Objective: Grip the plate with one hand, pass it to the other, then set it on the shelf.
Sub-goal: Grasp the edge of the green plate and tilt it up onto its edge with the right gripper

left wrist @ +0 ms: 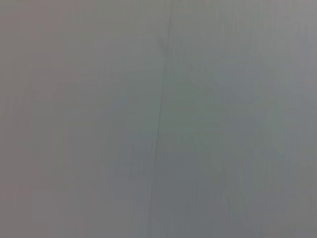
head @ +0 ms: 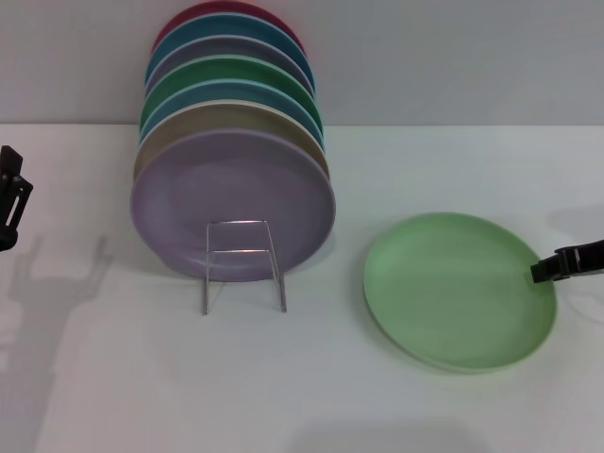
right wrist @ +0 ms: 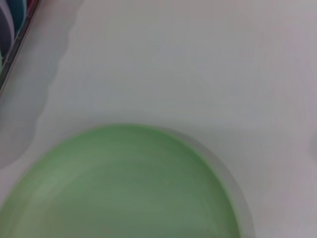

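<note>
The pale mint-green plate (head: 459,288) lies flat on the white table, right of the rack. A pale edge shows under its front rim. It fills the lower part of the right wrist view (right wrist: 124,188). My right gripper (head: 549,268) reaches in from the right edge, its dark tip at the plate's right rim. The silver wire shelf (head: 243,266) stands left of centre, its looped front stand in front of a lilac plate (head: 231,203). My left gripper (head: 11,200) hangs at the far left edge, away from everything. The left wrist view shows only a plain grey surface.
Several coloured plates (head: 231,90) stand upright in a row on the shelf behind the lilac one, back to the wall. Their edges show in a corner of the right wrist view (right wrist: 10,25). White table (head: 302,396) lies in front.
</note>
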Controlling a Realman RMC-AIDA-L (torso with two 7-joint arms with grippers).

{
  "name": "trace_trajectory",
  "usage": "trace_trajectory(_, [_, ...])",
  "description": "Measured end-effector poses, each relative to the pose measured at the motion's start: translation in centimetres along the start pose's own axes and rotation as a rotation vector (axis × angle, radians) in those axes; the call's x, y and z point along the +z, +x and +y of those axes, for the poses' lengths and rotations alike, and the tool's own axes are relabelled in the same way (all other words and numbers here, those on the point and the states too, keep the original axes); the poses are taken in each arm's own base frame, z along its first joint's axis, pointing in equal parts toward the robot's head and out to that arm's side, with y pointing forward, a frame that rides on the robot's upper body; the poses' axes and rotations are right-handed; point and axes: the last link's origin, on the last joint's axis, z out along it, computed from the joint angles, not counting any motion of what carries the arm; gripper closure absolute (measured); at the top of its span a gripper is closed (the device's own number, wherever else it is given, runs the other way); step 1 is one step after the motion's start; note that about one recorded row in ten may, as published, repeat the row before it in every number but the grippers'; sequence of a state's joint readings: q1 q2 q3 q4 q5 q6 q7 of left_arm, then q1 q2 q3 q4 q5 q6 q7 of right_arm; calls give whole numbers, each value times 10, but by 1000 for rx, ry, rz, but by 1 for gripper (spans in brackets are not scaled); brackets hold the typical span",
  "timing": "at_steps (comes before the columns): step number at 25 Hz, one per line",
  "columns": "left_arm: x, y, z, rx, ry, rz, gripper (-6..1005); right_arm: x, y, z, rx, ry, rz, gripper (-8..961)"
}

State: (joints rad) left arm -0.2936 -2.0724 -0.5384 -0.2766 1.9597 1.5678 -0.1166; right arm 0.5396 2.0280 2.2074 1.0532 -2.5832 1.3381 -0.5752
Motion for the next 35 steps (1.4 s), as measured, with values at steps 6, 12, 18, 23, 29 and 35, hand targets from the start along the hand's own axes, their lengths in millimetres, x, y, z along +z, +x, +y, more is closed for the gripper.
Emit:
trace_trajectory(6, [0,0,-1,2,2,2,149,1,1,0,7,-3,3,709])
trace_trajectory(12, [0,1,-1,2,3,3,149,2,1,-1,15,1,1,714])
trace_trajectory(18, [-1,1,-2,5,5,2,149,4,3,-1,19,-2,7,721])
trace_trajectory(23, [-1,1,-2,6,6,2,150,7,4,0,23,-3,8,726])
trace_trajectory(29, [-2,1,-3,6,7,0,150,8,4,0,23,-1,10,763])
trace_trajectory(35, [-2,1,-3,6,7,1,150,8,5,0,23,-1,11,818])
